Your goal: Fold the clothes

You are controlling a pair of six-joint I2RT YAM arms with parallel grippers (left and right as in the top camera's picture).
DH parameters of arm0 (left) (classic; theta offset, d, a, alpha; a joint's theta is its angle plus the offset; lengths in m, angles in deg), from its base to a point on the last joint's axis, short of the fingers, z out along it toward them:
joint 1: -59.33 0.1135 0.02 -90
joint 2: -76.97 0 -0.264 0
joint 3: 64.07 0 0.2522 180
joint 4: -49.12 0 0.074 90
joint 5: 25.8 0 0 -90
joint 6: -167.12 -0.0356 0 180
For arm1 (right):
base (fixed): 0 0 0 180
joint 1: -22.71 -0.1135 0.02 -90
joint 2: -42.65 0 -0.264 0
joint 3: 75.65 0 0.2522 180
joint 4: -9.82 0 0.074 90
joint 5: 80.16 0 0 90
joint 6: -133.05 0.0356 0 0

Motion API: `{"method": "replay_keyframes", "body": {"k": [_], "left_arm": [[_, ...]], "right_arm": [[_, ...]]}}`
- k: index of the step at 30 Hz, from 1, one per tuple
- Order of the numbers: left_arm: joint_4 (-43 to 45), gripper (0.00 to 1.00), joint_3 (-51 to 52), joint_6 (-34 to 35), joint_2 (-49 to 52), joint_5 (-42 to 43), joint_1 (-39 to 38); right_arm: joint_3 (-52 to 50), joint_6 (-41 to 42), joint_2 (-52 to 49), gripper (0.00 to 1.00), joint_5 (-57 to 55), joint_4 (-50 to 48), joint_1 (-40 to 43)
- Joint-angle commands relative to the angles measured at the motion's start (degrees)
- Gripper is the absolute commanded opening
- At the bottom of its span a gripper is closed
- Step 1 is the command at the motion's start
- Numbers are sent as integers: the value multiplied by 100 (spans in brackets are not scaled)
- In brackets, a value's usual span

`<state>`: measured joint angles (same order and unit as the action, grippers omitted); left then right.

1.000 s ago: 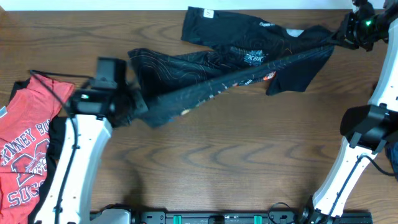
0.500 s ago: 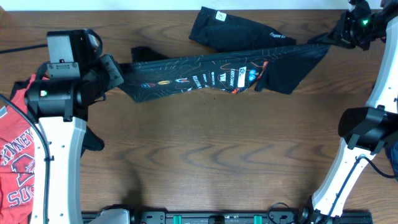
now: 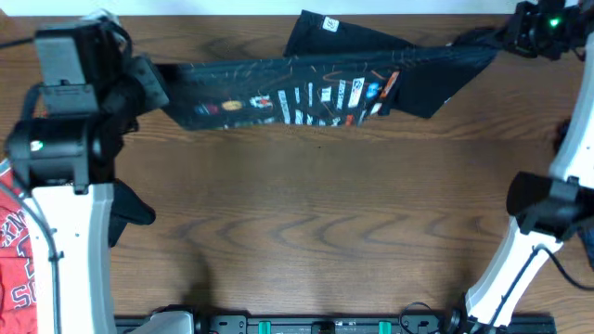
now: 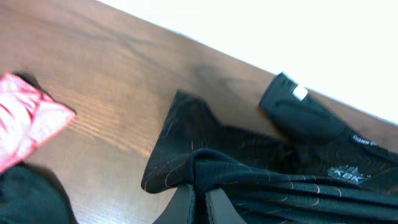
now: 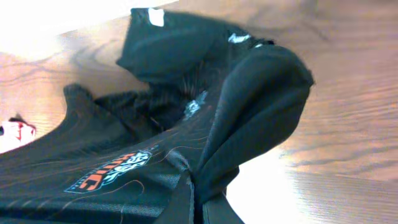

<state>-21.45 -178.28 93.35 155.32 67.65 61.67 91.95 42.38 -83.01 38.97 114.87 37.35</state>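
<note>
The black jersey [image 3: 306, 88] with orange contour lines and white logos hangs stretched in a long band along the table's far edge. My left gripper [image 3: 158, 79] is shut on its left end. My right gripper [image 3: 497, 44] is shut on its right end at the far right corner. In the left wrist view the fingers [image 4: 183, 208] pinch a bunched fold of the jersey [image 4: 261, 180], with a loose sleeve [image 4: 298, 112] beyond. The right wrist view shows the fingers [image 5: 180, 205] clamped on a fold of the jersey [image 5: 124, 155] beside its orange logo.
A red T-shirt [image 3: 11, 250] with white letters lies at the left edge, partly under my left arm, and also shows as a red T-shirt corner [image 4: 25, 121]. A dark cloth [image 3: 130, 209] lies beside it. The wooden table [image 3: 316, 223] ends just behind the jersey.
Both grippers have carried the jersey toward the far edge and pulled it taut. The left arm moved left and back; the logo side now faces up.
</note>
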Motion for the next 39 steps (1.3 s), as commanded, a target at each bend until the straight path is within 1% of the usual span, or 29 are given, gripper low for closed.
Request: {"method": "replay_keyframes", "body": {"k": [1, 4, 7, 12, 16, 21, 25, 29, 35, 39], "left_arm": [[-188, 6, -863, -258, -85, -1080, 245], [-557, 6, -1532, -402, -90, -1084, 245], [-1016, 6, -2308, -404, -114, -1178, 245], [-1572, 6, -3254, -422, -256, -1191, 245], [-1797, 6, -3753, -422, -544, -1191, 245], [-1849, 6, -4006, -422, -881, -1191, 245], [-1967, 6, -4030, -417, -824, -1191, 247], [-1982, 6, -4030, -417, -422, -1189, 247], [-1965, 6, -4030, -415, 754, -1161, 245], [-1698, 6, -4033, -367, 1521, -1139, 245]], "right_arm": [[68, -85, 664, 1, -1088, -116, 221], [68, -66, 1143, 1, -1095, -94, 223], [68, 26, 1617, 1, -1134, 42, 223], [68, 179, 2332, 1, -1220, 153, 223], [68, 275, 2900, 1, -1268, 114, 227], [68, 411, 3309, 1, -1329, 0, 227], [63, 540, 3265, 1, -1325, 50, 247], [63, 599, 2966, 1, -1244, 151, 258], [63, 566, 2024, 1, -772, 304, 254], [63, 535, 1360, 1, -374, 59, 254]]}}
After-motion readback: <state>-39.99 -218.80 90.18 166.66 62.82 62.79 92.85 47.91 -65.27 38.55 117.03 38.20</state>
